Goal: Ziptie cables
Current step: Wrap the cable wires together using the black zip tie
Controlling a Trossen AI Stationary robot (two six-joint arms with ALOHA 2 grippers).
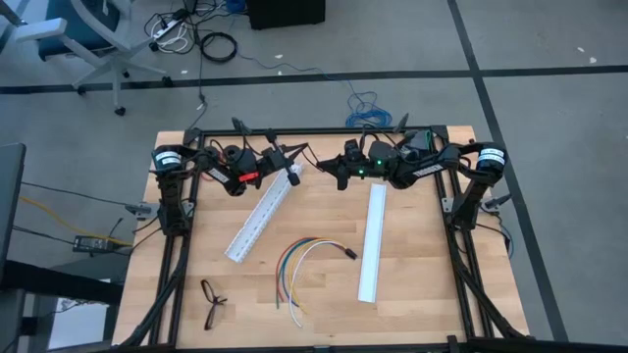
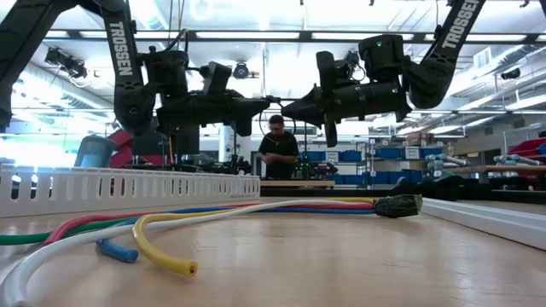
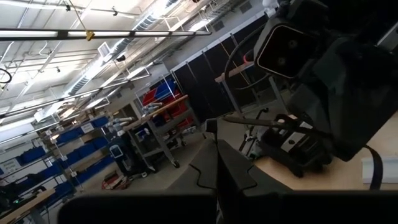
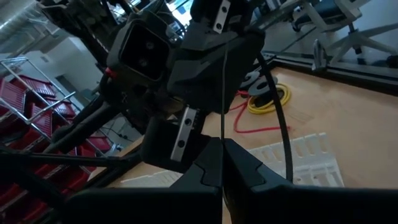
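Note:
The cables (image 1: 304, 260), a bundle of blue, yellow, white and orange wires with a small black connector (image 1: 348, 253), lie loose on the table's middle and show close up in the low view (image 2: 213, 213). The ziptie (image 2: 273, 99), a very thin black strip, is in the air above the table's far middle. My left gripper (image 1: 297, 157) and right gripper (image 1: 334, 169) face each other tip to tip there, both shut on it. No gripper touches the cables. My left gripper pinches the ziptie between its shut fingertips (image 2: 260, 102), coming level from the table's left. The strip (image 3: 267, 122) runs on toward the right arm, clear of the table. My right gripper pinches the ziptie between its shut fingertips (image 4: 222, 149), coming level from the table's right. The strip (image 4: 224, 93) runs straight out from between the fingers toward the left gripper, lifted clear.
Two long white rails lie on the table, a slotted one slanting at the left (image 1: 260, 216), a plain one at the right (image 1: 373, 240). A red and yellow wire (image 4: 267, 99) lies under the left arm. A small dark object (image 1: 211, 302) lies near the front left. A person (image 2: 277, 149) stands beyond the table.

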